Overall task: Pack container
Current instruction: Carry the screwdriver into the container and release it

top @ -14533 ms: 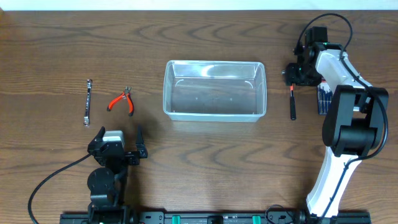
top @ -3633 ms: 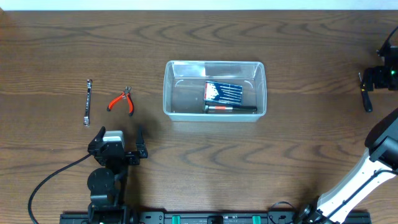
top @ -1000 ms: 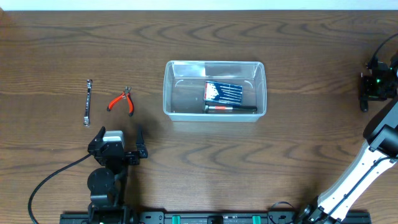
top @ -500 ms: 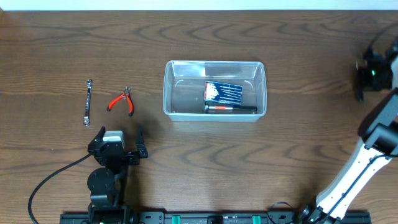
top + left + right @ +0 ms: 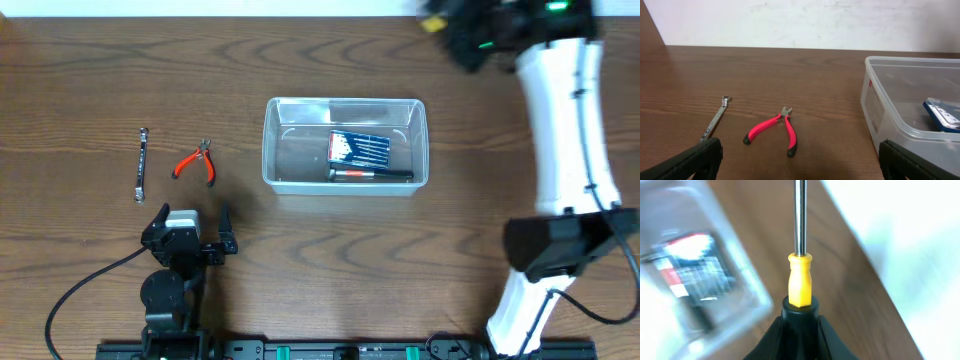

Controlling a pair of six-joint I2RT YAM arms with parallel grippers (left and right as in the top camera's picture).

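The clear plastic container [image 5: 345, 108] stands mid-table and holds a blue box [image 5: 360, 148] and a red-and-black tool [image 5: 370, 174]. My right gripper [image 5: 458, 35] is blurred, at the table's far edge, up and to the right of the container. It is shut on a screwdriver with a black-and-yellow handle [image 5: 800, 282], whose steel shaft points away from the gripper [image 5: 800, 319]. The container shows blurred in the right wrist view [image 5: 747, 287]. My left gripper [image 5: 190, 243] is open and empty near the front left, and its jaws [image 5: 800, 165] are wide apart.
Red-handled pliers [image 5: 196, 163] and a small steel wrench [image 5: 141, 165] lie left of the container; both show in the left wrist view, pliers [image 5: 775, 131] and wrench [image 5: 715, 120]. A white wall runs along the far edge of the table.
My right arm has swung fast from the far right edge to the back of the table near the container's far right corner. The left arm has not moved.
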